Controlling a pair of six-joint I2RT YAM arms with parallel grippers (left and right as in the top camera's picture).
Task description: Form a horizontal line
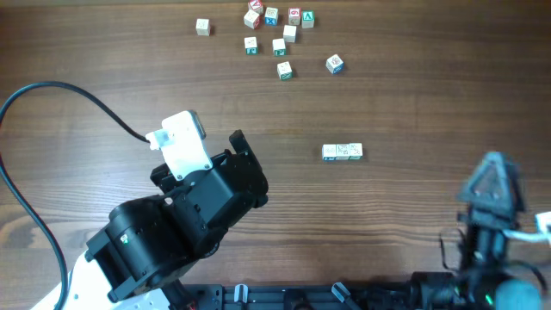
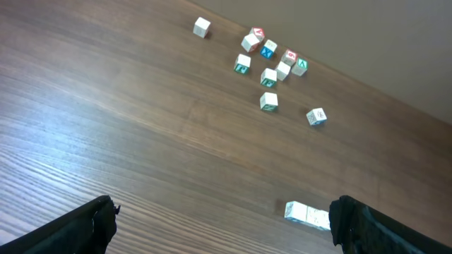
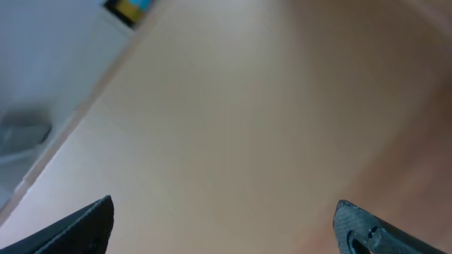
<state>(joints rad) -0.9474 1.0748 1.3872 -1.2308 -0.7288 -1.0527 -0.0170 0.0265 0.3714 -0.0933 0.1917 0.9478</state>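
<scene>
Wooden table (image 1: 413, 95), loose letter cubes (image 1: 279, 46) scattered apart

I see the left arm (image 1: 194, 215) as blocky matte-black housings on a white base (image 1: 86, 275), with a white camera block (image 1: 181, 142) at the wrist and a black cable (image 1: 26, 99) running from it. The right arm (image 1: 492, 237) is dark grey with a white lead (image 1: 527, 231). The left gripper (image 2: 222, 208) and right gripper (image 3: 223, 204) have black fingers (image 2: 88, 226).
</scene>
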